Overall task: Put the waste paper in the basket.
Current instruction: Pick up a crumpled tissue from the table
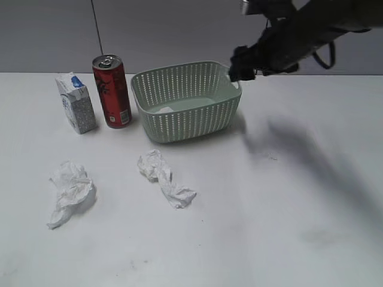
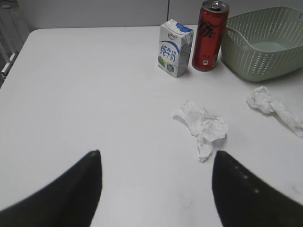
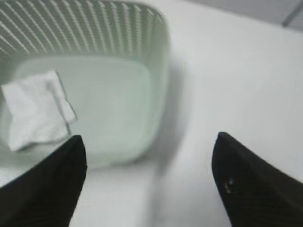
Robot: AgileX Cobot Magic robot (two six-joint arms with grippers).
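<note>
The pale green basket (image 1: 191, 122) stands at the back middle of the table. One white paper wad (image 3: 35, 111) lies inside it, at the left of the right wrist view. My right gripper (image 1: 241, 66) hovers above the basket's right rim (image 3: 158, 71), open and empty (image 3: 149, 142). Two paper wads lie on the table in front: a crumpled one (image 1: 70, 191) at the left and a longer twisted one (image 1: 163, 178) nearer the basket. My left gripper (image 2: 156, 158) is open and empty above the table, with the crumpled wad (image 2: 204, 126) just ahead of its right finger and the twisted wad (image 2: 274, 108) farther right.
A red can (image 1: 112, 91) and a small white-and-blue carton (image 1: 76, 103) stand left of the basket. They also show in the left wrist view, the can (image 2: 209, 35) beside the carton (image 2: 174, 48) and the basket (image 2: 255, 61). The right arm casts a shadow on the table.
</note>
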